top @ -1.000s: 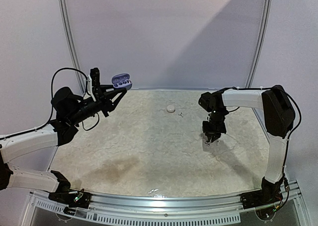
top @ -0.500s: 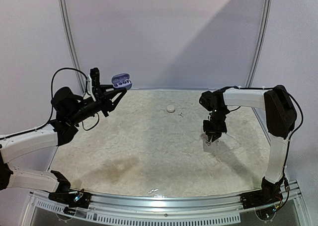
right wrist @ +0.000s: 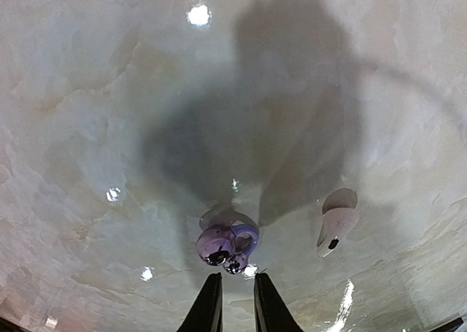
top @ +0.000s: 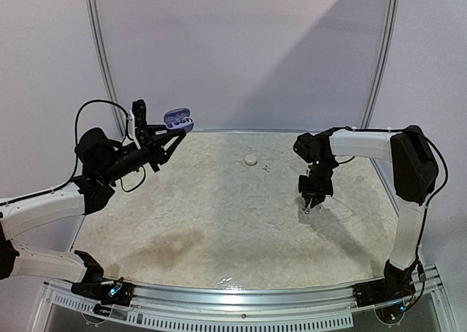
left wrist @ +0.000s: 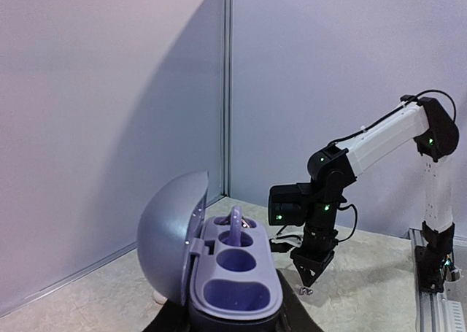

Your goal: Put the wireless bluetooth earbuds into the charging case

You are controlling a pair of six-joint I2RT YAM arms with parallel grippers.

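Observation:
My left gripper (top: 162,133) is shut on the purple charging case (top: 179,118), held high at the back left with its lid open. In the left wrist view the case (left wrist: 235,292) shows three wells, and a purple earbud (left wrist: 235,227) stands in the far one. My right gripper (top: 311,203) points down at the table on the right. Its fingers (right wrist: 211,306) stand almost together with nothing between them. A purple earbud (right wrist: 226,245) lies on the table just beyond the fingertips, apart from them, and shows as a speck (left wrist: 307,291) under the right gripper (left wrist: 306,279).
A small white piece with a dark spot (right wrist: 335,228) lies on the table right of the purple earbud. A round white case (top: 251,159) and a tiny object (top: 265,167) sit near the back middle. Walls close the table's back and sides.
The right arm has risen a little above the earbud on the table. The left arm and the case have not moved.

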